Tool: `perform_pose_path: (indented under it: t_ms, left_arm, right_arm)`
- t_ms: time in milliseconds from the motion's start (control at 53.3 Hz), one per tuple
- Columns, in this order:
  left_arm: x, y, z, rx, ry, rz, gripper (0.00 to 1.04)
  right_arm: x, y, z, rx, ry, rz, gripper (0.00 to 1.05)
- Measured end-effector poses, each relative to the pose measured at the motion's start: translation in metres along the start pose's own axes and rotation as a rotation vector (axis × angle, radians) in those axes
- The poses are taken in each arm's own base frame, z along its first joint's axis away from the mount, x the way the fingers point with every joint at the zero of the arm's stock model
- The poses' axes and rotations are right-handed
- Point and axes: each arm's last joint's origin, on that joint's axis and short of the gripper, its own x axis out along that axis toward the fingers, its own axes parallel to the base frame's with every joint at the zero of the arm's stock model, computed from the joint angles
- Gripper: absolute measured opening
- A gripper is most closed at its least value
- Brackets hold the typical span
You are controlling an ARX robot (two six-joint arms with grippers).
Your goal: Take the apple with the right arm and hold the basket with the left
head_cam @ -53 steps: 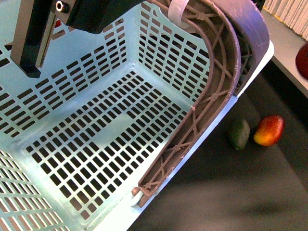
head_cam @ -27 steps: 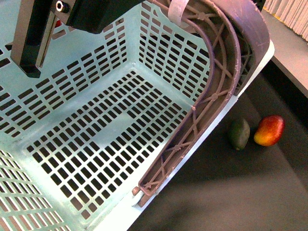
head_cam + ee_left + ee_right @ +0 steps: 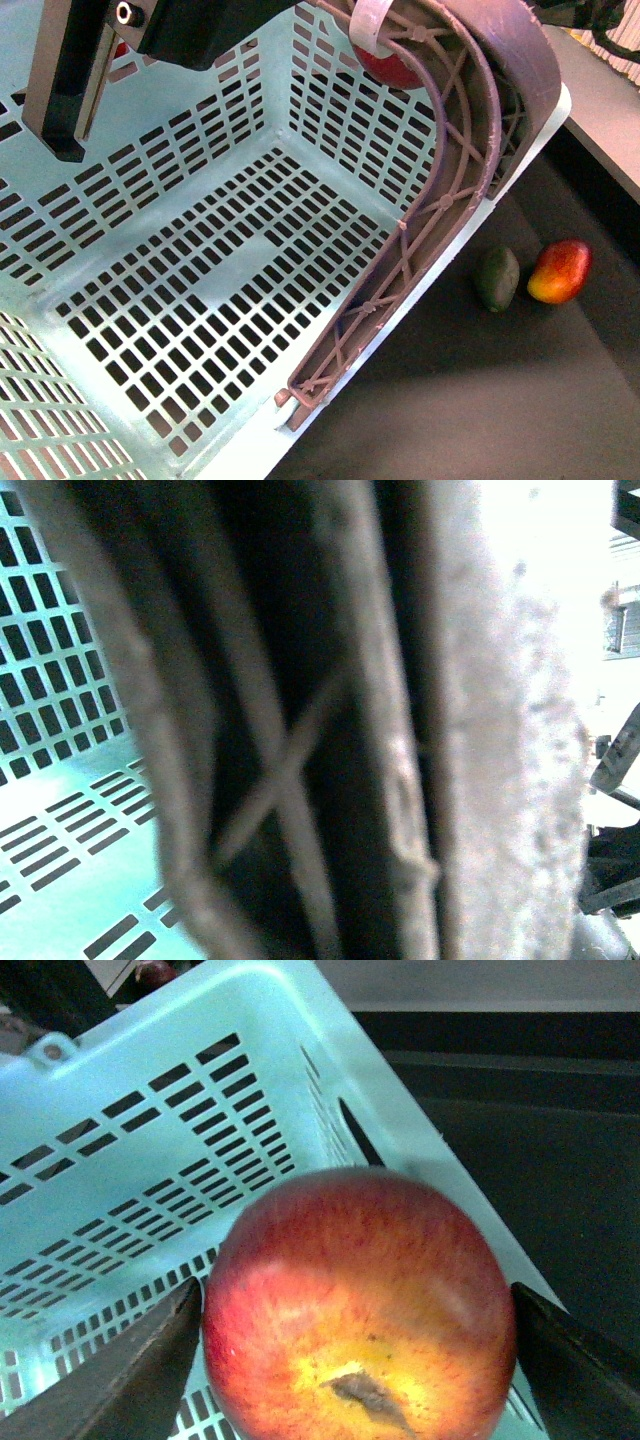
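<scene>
Gripping item one, the apple (image 3: 360, 1290) (round, red, yellow-flushed about its dimple), the right tool (image 3: 355, 1350) is clenched on it, one dark finger (image 3: 130, 1360) pressed to each flank. Location: held in the air close by the rim of the basket (image 3: 150, 1150). From the front camera the apple (image 3: 388, 68) shows as a red patch high at the far wall, behind the top of the handle (image 3: 440, 200) and just below the white tie (image 3: 365, 25). Whether it hangs over the inside or just past the wall cannot be told.

Item two, basket (image 3: 230, 282): pale mint plastic, slotted walls and floor, tilted. Handle: brown-purple lattice, curved, lying along the right-hand rim; it fills the left wrist view (image 3: 300, 730), blurred and very close.

Left tool (image 3: 62, 100): dark, hanging over the basket's left wall — released or clenched, cannot tell.

Sundries on the dark tabletop (image 3: 480, 400), right of the basket: dark green oval fruit (image 3: 497, 278), and just beside it a red-and-yellow oval fruit (image 3: 560, 271).
</scene>
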Motion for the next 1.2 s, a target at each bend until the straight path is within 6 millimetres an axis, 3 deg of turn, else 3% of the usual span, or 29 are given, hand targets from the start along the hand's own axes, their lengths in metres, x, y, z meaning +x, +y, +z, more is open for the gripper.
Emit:
perform_pose_path:
  t_ms: [75,206,357,432,526,582,751,901,995,1201]
  left_arm:
    - [0.0,0.0,0.0,0.001,0.0,0.0,0.14]
    - [0.0,0.0,0.0,0.002,-0.001,0.001,0.14]
    - [0.0,0.001,0.0,0.003,-0.006,0.009,0.14]
    - [0.0,0.001,0.0,0.006,-0.012,0.011,0.14]
    - [0.0,0.0,0.0,0.007,0.0,0.006,0.14]
    - [0.0,0.0,-0.001,0.006,0.008,0.003,0.14]
    - [0.0,0.0,-0.001,0.006,0.007,0.003,0.14]
    - [0.0,0.0,-0.001,0.005,0.001,0.006,0.14]
    - [0.0,0.0,-0.001,0.005,0.004,0.005,0.14]
    - [0.0,0.0,-0.001,0.007,0.003,0.004,0.14]
  right_arm:
    - [0.0,-0.003,0.002,0.017,-0.02,-0.024,0.98]
    - [-0.009,-0.02,0.009,0.069,-0.084,-0.138,0.96]
    - [-0.047,-0.054,0.012,0.096,-0.204,-0.374,0.96]
    - [-0.057,-0.06,0.009,0.074,-0.236,-0.442,0.96]
    - [-0.066,-0.064,0.003,0.0,-0.373,-0.356,0.84]
    - [-0.072,-0.065,-0.01,-0.039,-0.428,-0.318,0.73]
    - [-0.085,-0.07,-0.038,-0.066,-0.434,-0.324,0.51]
    - [-0.102,-0.073,-0.066,-0.077,-0.429,-0.331,0.17]
    - [-0.108,-0.074,-0.076,-0.078,-0.43,-0.331,0.03]
    - [-0.124,-0.081,-0.094,-0.081,-0.431,-0.335,0.02]
